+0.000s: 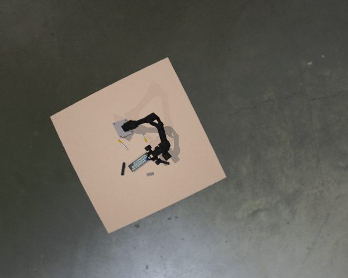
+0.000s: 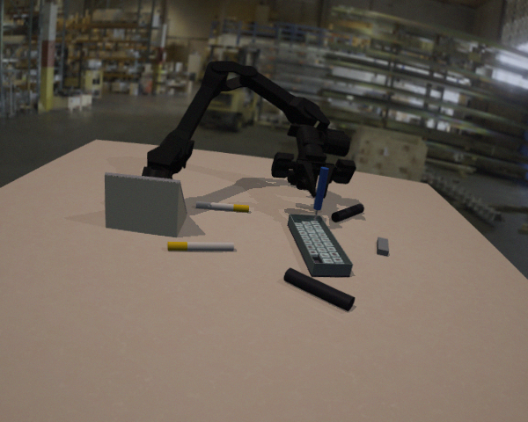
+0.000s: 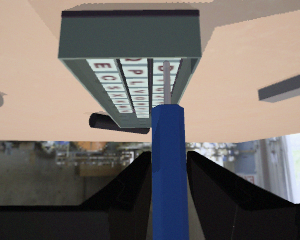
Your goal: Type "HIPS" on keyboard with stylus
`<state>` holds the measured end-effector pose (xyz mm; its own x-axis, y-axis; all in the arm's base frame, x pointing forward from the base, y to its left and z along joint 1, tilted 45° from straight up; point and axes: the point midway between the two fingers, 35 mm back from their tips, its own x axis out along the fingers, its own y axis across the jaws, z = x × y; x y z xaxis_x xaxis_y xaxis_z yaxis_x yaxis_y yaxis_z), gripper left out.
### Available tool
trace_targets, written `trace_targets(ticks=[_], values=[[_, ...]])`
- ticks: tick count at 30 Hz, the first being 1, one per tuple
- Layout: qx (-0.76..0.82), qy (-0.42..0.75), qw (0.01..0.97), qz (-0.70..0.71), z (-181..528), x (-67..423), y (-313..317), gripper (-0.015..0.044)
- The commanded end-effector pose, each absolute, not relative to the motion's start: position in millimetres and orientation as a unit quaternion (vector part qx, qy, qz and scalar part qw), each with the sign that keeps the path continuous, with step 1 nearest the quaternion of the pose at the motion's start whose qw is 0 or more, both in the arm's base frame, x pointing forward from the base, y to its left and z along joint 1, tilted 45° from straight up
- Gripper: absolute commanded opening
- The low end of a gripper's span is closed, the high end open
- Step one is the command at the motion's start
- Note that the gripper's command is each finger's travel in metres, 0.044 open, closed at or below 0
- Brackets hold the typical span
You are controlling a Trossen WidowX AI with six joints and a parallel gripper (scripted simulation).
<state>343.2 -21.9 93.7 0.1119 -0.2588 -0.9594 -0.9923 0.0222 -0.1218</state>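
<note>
— What is the gripper [image 2: 313, 181] doing?
— It is clamped on the blue stylus [image 2: 321, 182], whose grey tip [image 3: 165, 80] stands over the far end of the keyboard [image 2: 319, 245].
— And the keyboard?
— It lies on the table [image 2: 119, 340], between two black cylinders [image 2: 319, 288] [image 2: 347, 212].

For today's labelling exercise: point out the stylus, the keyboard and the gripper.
stylus [image 2: 321, 182], exterior view, blue barrel.
keyboard [image 2: 321, 245], exterior view, key field.
gripper [image 3: 169, 165], wrist view, between the black fingers.
</note>
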Motion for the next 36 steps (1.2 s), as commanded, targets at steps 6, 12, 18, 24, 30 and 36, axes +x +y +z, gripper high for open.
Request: trace_targets(ticks=[6,12,18,24,30,36], values=[[-0.580,0.541,0.468,0.390,90.5,343.5,-18.7,0.0081],[-0.580,0.540,0.468,0.390,88.7,343.7,-16.9,0.0081],[-0.580,0.540,0.469,0.390,87.0,344.0,-15.2,0.0081],[-0.580,0.540,0.469,0.390,87.4,343.9,-15.5,0.0081],[-0.580,0.540,0.469,0.390,87.6,343.9,-15.8,0.0081],[-0.580,0.541,0.468,0.390,103.4,342.2,-31.8,0.0081]])
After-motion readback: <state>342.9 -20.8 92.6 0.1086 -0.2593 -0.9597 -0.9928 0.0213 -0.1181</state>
